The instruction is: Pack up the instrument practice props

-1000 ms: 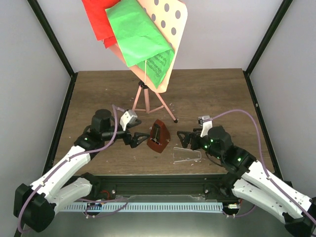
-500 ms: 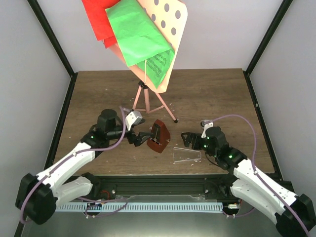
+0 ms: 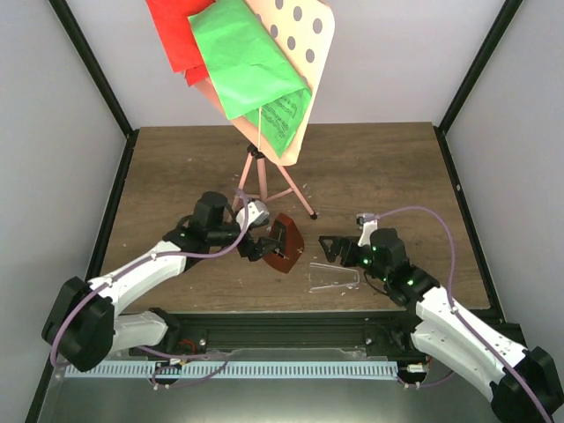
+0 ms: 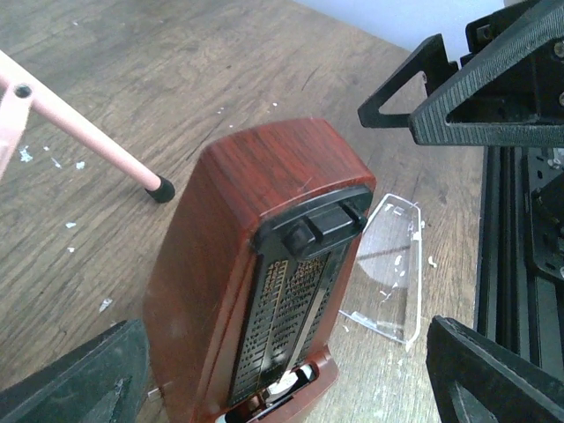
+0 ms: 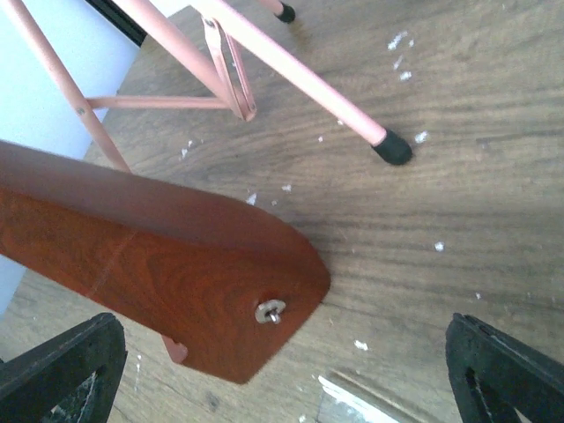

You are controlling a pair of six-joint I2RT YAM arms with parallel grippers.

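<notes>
**A:** Where is the metronome?

**B:** Your metronome (image 3: 282, 244) stands on the table (image 3: 388, 167), near the front edge and between your two arms. Its face is uncovered. The clear cover (image 3: 335, 276) lies flat on the wood just beside it, on your right arm's side, and does not touch it.

**A:** And my left pincer?

**B:** Your left pincer (image 3: 264, 245) is at the metronome with its jaws wide apart, one finger on each side of the body. In the wrist view one finger is well clear of the wood casing. The other is close to the base, and I cannot tell whether it touches. It grips nothing.

**A:** The right one?

**B:** Your right pincer (image 3: 328, 249) is held well above the table near the clear cover, pointing at the metronome. It is spread fully and holds nothing.

**A:** What about the rest of the props?

**B:** The pink music stand (image 3: 260, 181) stands behind the metronome, with one rubber foot near it. The green sheet (image 3: 247, 66) and the red sheet (image 3: 176, 35) rest on its dotted desk, the green one overlapping the red.
</notes>
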